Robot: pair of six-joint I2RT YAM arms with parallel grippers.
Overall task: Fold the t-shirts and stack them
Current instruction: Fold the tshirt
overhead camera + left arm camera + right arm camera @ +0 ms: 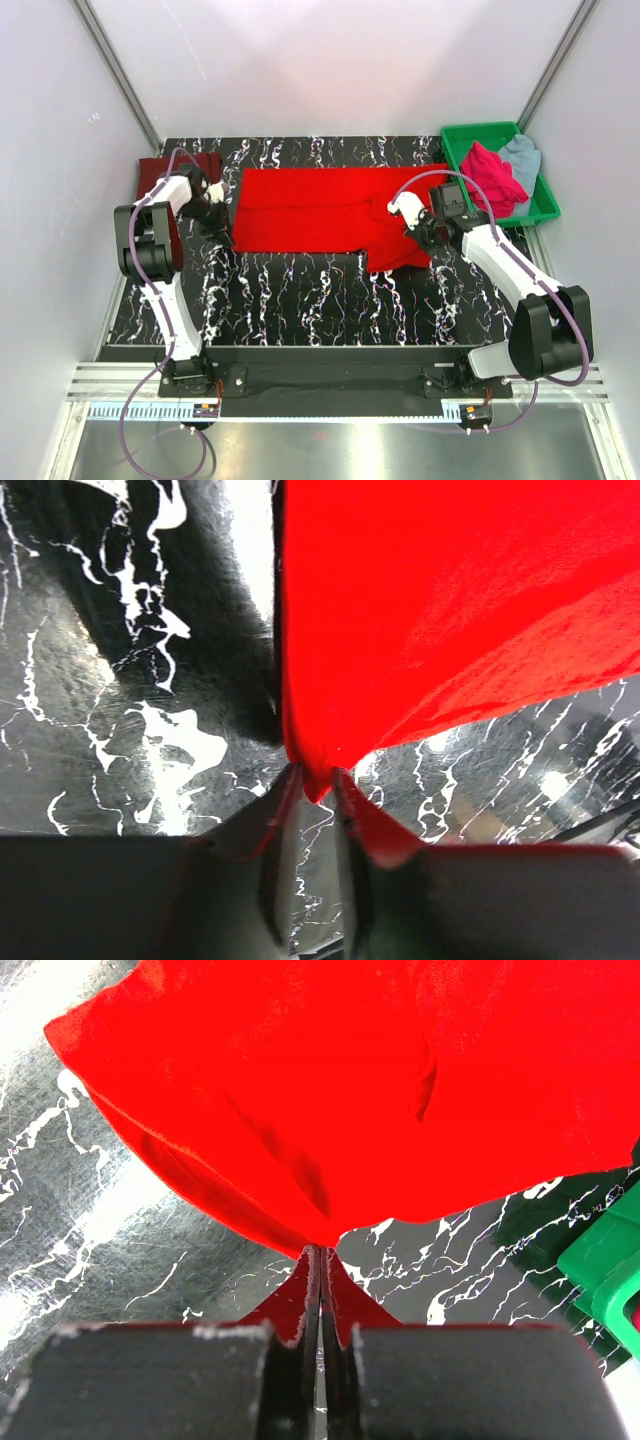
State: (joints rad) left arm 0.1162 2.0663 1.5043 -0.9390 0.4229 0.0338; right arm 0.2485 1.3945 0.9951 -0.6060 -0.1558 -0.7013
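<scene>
Inside a white-walled enclosure, on a black surface veined with white (pixel 300 300), a bright red cloth t-shirt (pixel 320 205) lies stretched flat across the far middle, gripped at both ends. The jaws of the left arm (pixel 150 245) are pinched on the shirt's left edge, with the cloth drawn to a point between the tips. The jaws of the right arm (pixel 500 260) are pressed fully together on a fold of the same shirt at its right end, where a flap reaches toward the near side.

Gripping opposite ends holds the fabric taut and would let both arms carry an edge over together, which looks like the fold in hand. A dark maroon t-shirt (pixel 155 170) lies as a compact rectangle at the far left, just behind the left arm, apparently the start of the stack.

At the far right, a green plastic tray (pixel 480 132) holds a crumpled magenta-pink t-shirt (pixel 490 175) and a pale grey-blue t-shirt (pixel 522 155), touching each other and apparently waiting their turn. By that count the job seems under halfway: one shirt done, one in hand, two untouched. The risk is that one pinch slips off the thin cloth and the fold lands askew.
</scene>
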